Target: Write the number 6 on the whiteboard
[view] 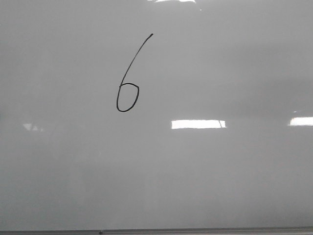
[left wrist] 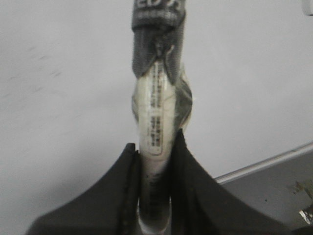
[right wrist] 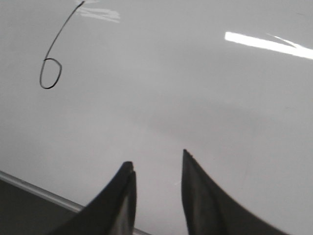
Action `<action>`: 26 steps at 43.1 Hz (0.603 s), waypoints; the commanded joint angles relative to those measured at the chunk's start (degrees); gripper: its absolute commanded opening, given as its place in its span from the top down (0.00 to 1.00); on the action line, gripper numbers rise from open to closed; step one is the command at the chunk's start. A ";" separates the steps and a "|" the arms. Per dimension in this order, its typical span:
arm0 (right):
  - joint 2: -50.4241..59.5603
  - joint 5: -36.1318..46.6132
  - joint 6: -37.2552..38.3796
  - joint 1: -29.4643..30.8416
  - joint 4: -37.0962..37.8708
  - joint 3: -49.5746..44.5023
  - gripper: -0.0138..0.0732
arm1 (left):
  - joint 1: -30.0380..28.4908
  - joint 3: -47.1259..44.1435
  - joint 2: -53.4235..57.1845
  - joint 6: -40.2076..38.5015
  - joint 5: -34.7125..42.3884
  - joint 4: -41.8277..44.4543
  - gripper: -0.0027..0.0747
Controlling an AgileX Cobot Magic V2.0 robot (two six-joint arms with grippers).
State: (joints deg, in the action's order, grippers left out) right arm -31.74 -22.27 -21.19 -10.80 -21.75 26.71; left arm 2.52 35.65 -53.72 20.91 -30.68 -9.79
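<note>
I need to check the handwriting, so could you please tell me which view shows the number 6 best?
The front view: the number 6 sits whole and nearly square-on against the whiteboard. The right wrist view shows it at an angle near the frame's edge. The left wrist view does not show it.

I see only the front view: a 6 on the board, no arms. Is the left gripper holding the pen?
Observer: Yes. In the left wrist view the left gripper is shut on a marker with a grey cap end.
Operator: And the right one?
Observer: The right gripper is open and holds nothing, over the whiteboard.
Operator: Does the right wrist camera see the digit?
Observer: Yes, the number 6 shows there, its loop closed, apart from the fingers.
</note>
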 commanded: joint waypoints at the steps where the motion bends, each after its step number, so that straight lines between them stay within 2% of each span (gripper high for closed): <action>1: 2.90 4.86 0.82 1.28 -1.29 0.53 0.74 | -7.46 1.47 -0.83 -1.61 4.01 -1.05 0.99; 5: 3.82 5.00 0.82 1.28 -1.29 0.45 0.90 | -12.13 1.47 -2.68 -1.61 7.10 -3.73 0.99; 7: 3.82 5.00 0.77 1.28 -1.29 0.45 0.92 | -13.45 1.47 -3.82 -1.61 8.95 -6.53 0.99; 14: 3.82 4.94 0.77 1.28 -1.29 0.35 0.92 | -11.67 1.47 -10.64 1.10 15.08 -7.97 0.99; 22: 3.82 4.94 0.77 1.23 -1.29 0.35 0.92 | -11.00 1.47 -17.98 1.10 29.43 -9.94 0.99; 26: 3.82 4.76 0.77 1.23 -1.29 0.35 0.92 | -10.87 1.47 -20.95 1.10 33.80 -9.69 0.99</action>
State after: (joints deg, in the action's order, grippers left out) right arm -27.89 -21.71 -20.22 -9.84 -21.97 25.77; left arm -8.80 35.61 -73.64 21.82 -5.54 -18.71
